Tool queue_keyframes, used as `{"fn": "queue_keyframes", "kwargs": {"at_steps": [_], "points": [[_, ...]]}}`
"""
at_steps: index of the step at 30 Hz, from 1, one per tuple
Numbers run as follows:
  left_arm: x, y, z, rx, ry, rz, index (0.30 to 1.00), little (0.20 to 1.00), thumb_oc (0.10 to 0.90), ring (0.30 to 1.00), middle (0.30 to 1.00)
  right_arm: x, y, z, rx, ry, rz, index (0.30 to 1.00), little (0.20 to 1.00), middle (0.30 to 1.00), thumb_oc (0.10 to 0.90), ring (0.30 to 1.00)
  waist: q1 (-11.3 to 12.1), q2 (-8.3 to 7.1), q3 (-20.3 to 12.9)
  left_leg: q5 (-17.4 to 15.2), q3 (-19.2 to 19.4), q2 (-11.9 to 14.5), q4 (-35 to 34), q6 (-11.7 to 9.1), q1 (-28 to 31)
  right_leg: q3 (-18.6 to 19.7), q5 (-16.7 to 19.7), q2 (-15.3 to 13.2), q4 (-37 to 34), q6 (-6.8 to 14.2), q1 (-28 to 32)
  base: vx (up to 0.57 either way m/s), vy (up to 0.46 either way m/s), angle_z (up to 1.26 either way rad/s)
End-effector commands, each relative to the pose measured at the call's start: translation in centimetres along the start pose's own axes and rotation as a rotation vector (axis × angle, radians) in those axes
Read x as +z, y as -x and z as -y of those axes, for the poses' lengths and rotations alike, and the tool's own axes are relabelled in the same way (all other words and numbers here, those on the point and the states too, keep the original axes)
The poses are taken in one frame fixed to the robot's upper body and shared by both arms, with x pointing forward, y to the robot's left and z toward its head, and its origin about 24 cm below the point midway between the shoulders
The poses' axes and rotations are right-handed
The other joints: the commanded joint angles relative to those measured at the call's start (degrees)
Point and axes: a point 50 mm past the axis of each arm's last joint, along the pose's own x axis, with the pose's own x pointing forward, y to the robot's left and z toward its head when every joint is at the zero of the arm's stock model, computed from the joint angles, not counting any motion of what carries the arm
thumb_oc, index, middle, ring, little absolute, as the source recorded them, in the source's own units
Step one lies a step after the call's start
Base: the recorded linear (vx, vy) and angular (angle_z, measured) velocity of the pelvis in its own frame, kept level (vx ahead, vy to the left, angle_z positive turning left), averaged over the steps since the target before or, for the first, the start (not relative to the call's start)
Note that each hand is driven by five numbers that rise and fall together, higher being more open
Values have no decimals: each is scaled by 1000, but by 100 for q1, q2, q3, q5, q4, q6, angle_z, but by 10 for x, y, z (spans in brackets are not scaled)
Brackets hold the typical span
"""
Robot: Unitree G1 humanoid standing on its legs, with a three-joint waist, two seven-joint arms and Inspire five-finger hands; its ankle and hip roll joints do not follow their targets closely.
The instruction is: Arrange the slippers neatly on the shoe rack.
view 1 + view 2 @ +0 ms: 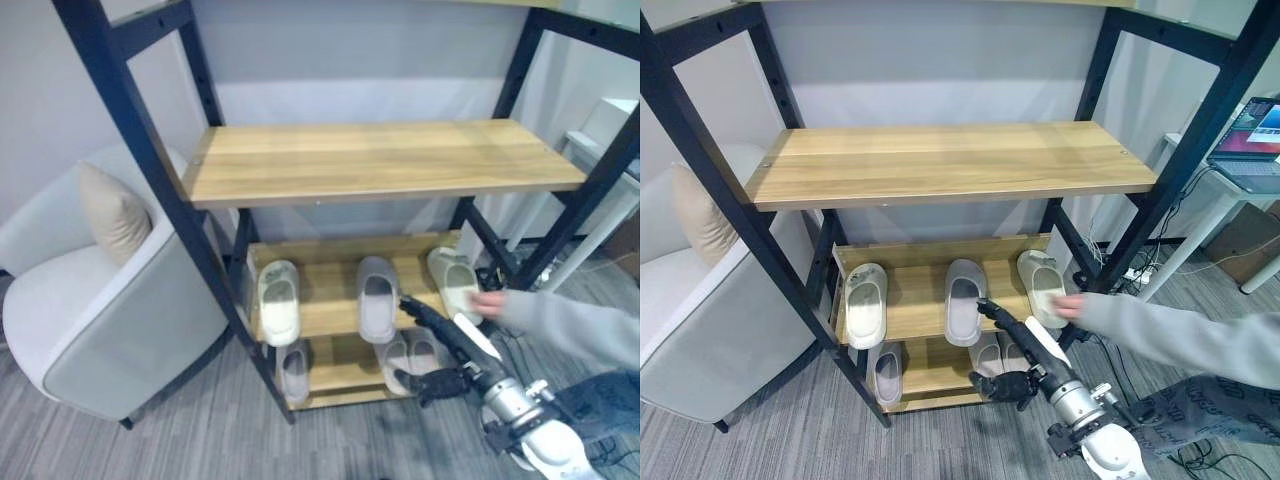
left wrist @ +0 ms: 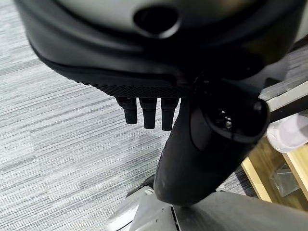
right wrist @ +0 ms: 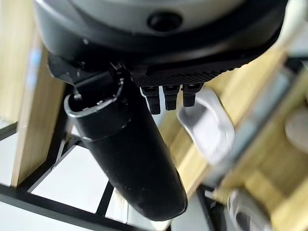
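While my right hand reaches toward the middle shelf of the black-framed wooden shoe rack, three slippers lie there in a row. From left to right: a cream closed-toe slipper at the left end, a pale grey slipper in the middle, and another cream slipper at the right end, which sits askew. A person's hand in a grey sleeve is touching that right-hand one. On the bottom shelf, a grey slipper lies at the left and a pair of pale slippers lies further right, just behind my arm. My left hand hangs over the grey floor, away from the rack, its fingers relaxed and holding nothing. My right hand's fingers are extended and apart, gripping nothing, just right of the pale grey slipper.

I judge the step in hand is to straighten the middle row. To do it well, I should wait until the person's hand is clear, then nudge with flat fingers along the slipper's side, keeping toes pointing to the far side and gaps even.
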Motion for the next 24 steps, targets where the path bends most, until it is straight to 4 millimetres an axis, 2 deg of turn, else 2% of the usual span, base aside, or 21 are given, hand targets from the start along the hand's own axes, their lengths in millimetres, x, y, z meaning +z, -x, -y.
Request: {"fn": "queue_keyframes", "kwargs": {"at_steps": [1, 4, 6, 15, 20, 24], "points": [[32, -2, 22, -77, -58, 101, 900, 900, 800, 900, 900, 50, -23, 49, -268, 258, 288, 900, 900, 900, 800, 900, 119, 11, 16, -394, -350, 19, 44, -35, 75, -190, -690, 232, 380, 177, 57, 25, -11, 4], [33, -1, 25, -83, -94, 112, 900, 900, 800, 900, 900, 47, -34, 60, -357, 325, 268, 900, 900, 900, 800, 900, 204, 21, -4, -390, -390, 15, 15, -29, 64, -249, -684, 224, 309, 172, 92, 29, -13, 6], [35, -1, 25, -81, -121, 123, 900, 900, 800, 900, 900, 43, -49, 68, -422, 334, 244, 900, 900, 900, 800, 900, 288, 28, -8, -377, -445, -6, -6, -29, 37, -310, -668, 216, 243, 165, 113, 34, -16, 9], [29, -1, 20, -59, -156, 113, 900, 900, 800, 900, 900, 27, -85, 83, -500, 358, 147, 900, 900, 900, 800, 900, 506, 46, -12, -380, -586, -54, -10, -38, -41, -452, -584, 178, 2, 169, 200, 26, -5, 15], [29, -1, 18, -45, -159, 111, 900, 900, 800, 900, 900, 28, -92, 85, -523, 311, 148, 900, 900, 900, 800, 900, 551, 67, 26, -379, -634, -73, -10, -48, -72, -508, -564, 154, -50, 175, 219, 12, 10, 6], [31, -2, 17, -36, -147, 120, 900, 900, 800, 900, 900, 31, -89, 87, -534, 309, 171, 900, 900, 900, 800, 900, 578, 69, 84, -381, -673, -91, -10, -47, -103, -554, -557, 149, -74, 178, 214, 11, 21, 7]]}}
